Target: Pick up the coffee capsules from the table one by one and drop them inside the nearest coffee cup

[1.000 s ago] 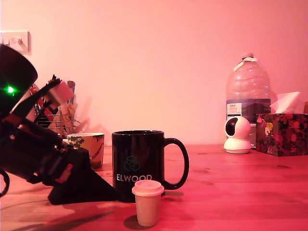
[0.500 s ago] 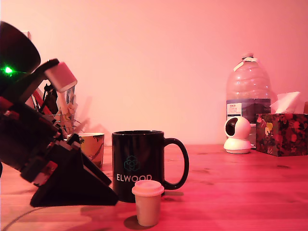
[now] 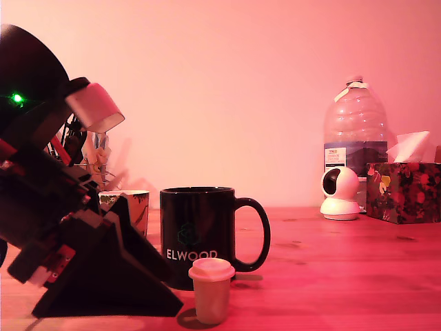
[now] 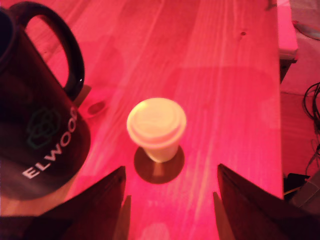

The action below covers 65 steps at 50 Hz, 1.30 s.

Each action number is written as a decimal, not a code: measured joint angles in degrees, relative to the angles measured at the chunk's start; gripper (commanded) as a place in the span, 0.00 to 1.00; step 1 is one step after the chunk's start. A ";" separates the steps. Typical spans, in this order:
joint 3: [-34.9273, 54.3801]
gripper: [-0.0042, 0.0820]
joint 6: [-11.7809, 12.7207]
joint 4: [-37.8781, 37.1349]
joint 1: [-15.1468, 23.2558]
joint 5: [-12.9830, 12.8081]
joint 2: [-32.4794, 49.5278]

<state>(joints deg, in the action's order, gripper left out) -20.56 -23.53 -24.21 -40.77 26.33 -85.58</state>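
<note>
black mug (image 3: 198, 234) – reads "ELWOOD" | cream capsule (image 4: 156, 127) upright beside it | jaws wide open – empty

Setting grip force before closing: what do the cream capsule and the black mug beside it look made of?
The cream-white tapered capsule looks like matte plastic: dull, even surface with a moulded rim, no gloss. The black ELWOOD-printed mug looks like glazed ceramic: a sharp glint on its handle and thick walls. The red lighting leaves both uncertain. The end effector is open, with the capsule ahead of it.
</note>
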 measured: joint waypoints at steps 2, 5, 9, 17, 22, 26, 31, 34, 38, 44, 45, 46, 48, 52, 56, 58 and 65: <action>-0.35 0.65 -0.02 0.63 -0.13 0.02 0.00; -1.33 0.65 -0.02 2.45 -0.37 0.02 0.00; -3.02 0.65 -0.02 4.17 -0.46 0.02 0.00; -4.72 0.65 -0.02 4.50 -0.66 0.02 -0.04; -4.76 0.65 -0.02 4.50 -1.16 0.04 -0.68; -5.11 0.65 -0.04 4.50 -1.25 0.09 -2.34; -5.86 0.65 -0.04 3.63 -1.25 0.09 -4.61; -6.36 0.65 -0.66 2.93 -1.46 0.09 -5.31; -7.21 0.65 -1.25 2.58 -1.62 0.09 -5.38; -8.24 0.65 -1.33 2.10 -1.90 0.15 -5.90; -8.35 0.65 -1.33 1.97 -1.92 0.17 -6.16; -8.46 0.65 -1.44 1.92 -1.97 0.20 -6.47; -8.66 0.65 -1.44 1.84 -1.99 0.22 -7.26; -8.70 0.65 -1.99 1.38 -2.08 0.33 -8.74; -8.70 0.65 -2.05 0.72 -2.27 0.68 -9.49; -8.70 0.65 -2.05 0.28 -2.34 0.72 -9.51; -8.72 0.65 -2.12 -0.33 -2.34 1.29 -9.51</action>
<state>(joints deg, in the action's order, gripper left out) -29.28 -25.65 -24.53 -43.11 27.62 -95.09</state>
